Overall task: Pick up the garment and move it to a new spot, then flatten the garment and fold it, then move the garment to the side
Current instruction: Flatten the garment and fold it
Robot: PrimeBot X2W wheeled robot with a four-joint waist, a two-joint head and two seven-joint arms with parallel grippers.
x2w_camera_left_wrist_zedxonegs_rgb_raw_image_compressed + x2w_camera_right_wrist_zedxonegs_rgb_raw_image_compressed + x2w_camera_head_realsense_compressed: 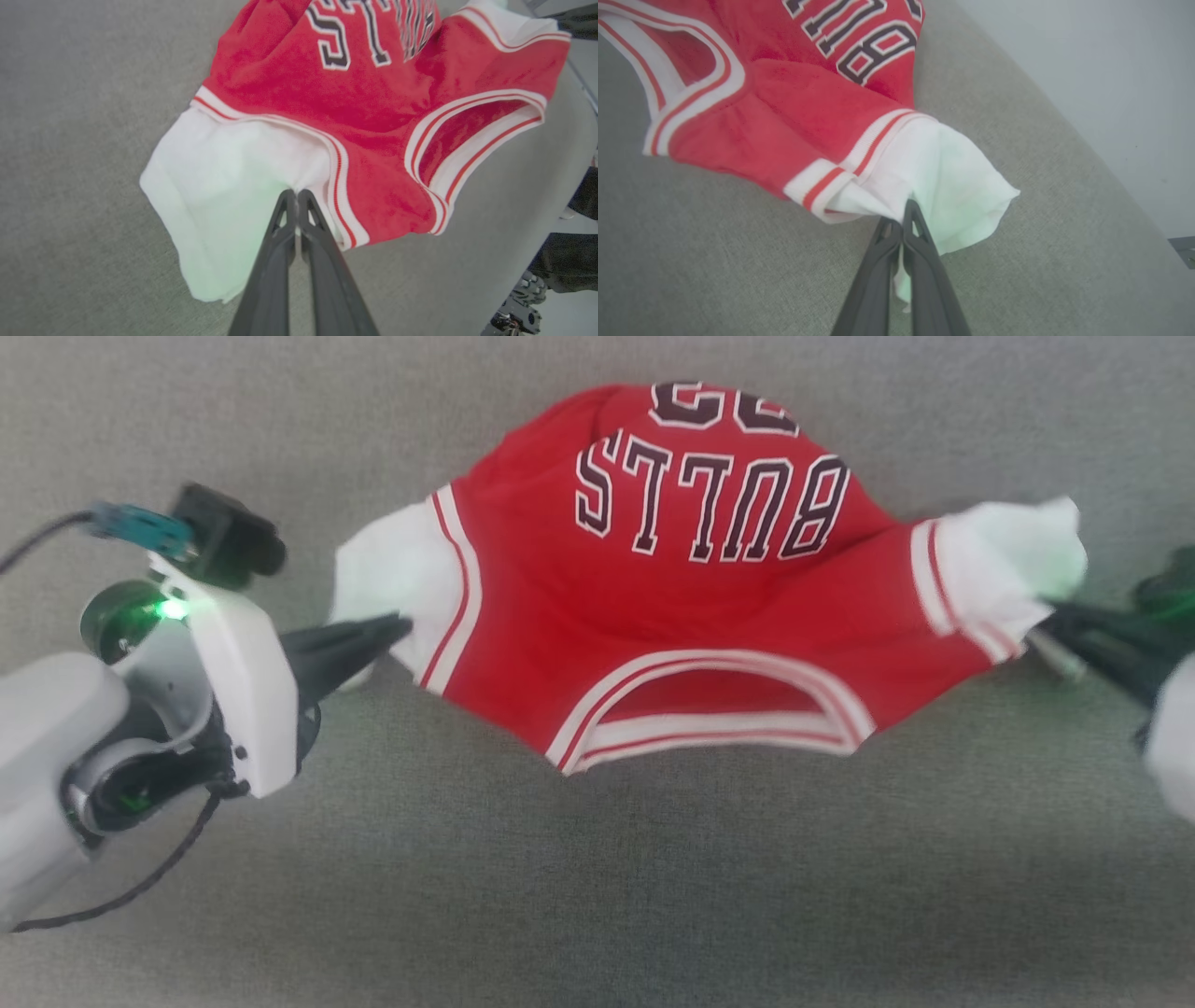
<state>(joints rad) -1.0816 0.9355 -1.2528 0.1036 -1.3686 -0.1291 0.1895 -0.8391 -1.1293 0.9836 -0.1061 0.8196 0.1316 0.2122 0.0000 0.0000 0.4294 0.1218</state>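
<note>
You have one garment point(691, 616), red with two white end panels, striped trim and black white-outlined lettering, spread sideways over the grey fabric surface point(597, 896) at the upper middle of your head view; whether its middle touches the surface, you cannot tell. You have two grippers on it, one at each end: the left gripper point(397, 627) reaches in from the lower left with its fingers pressed together on the left white panel. The right gripper point(1041, 616) comes in from the right edge, pinching the right white panel.
</note>
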